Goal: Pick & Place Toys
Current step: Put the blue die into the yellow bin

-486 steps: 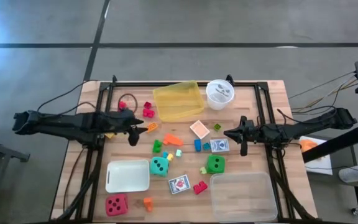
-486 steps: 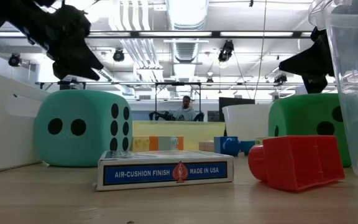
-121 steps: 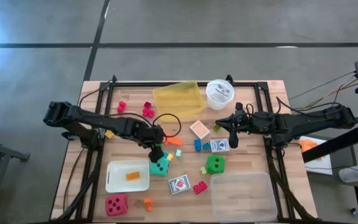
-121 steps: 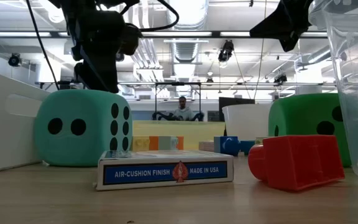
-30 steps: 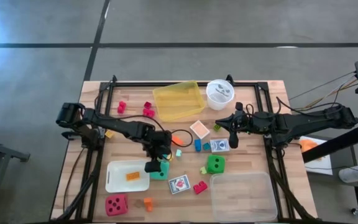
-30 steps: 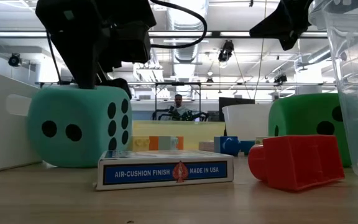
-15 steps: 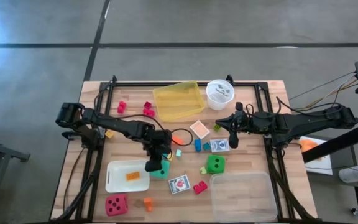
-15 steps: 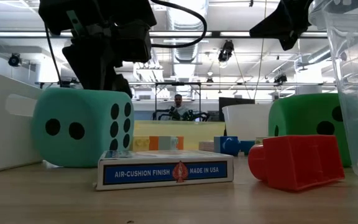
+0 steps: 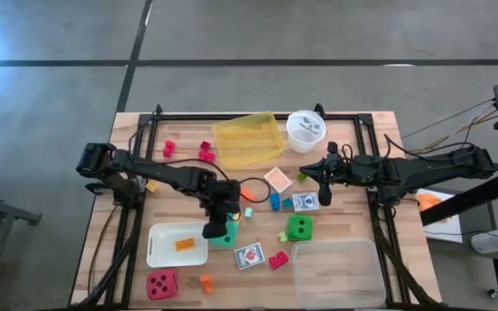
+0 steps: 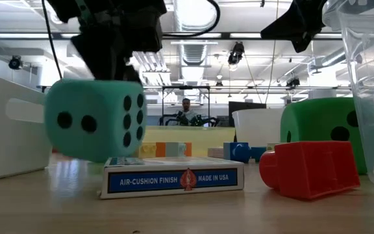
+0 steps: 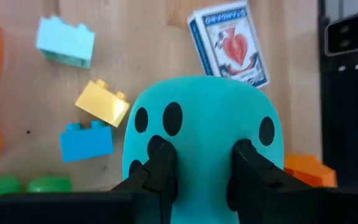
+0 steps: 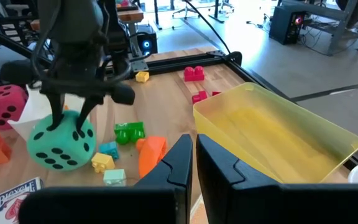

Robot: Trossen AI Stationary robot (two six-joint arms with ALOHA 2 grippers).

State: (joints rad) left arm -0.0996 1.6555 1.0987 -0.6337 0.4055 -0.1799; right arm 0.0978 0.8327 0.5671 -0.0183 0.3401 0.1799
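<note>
Once our left gripper (image 11: 197,165) squeezed the teal die (image 10: 96,120), we lifted it just off the surface (image 9: 353,151) near the middle, beside the white tray (image 9: 158,250). Our right gripper (image 12: 193,163) waited, pressed together.

The high view looks straight down on the whole table (image 9: 361,130) from well above, both arms reaching in from nine and three o'clock. The low view sits at table-top height, close behind a card box (image 10: 174,177), facing level into the room. The left wrist view looks steeply down, very near the teal die (image 11: 204,140) — the same die fills the low view's nine o'clock side. The right wrist view faces across the table past the yellow tray (image 12: 278,134), sharing that die and tray with the high view.
</note>
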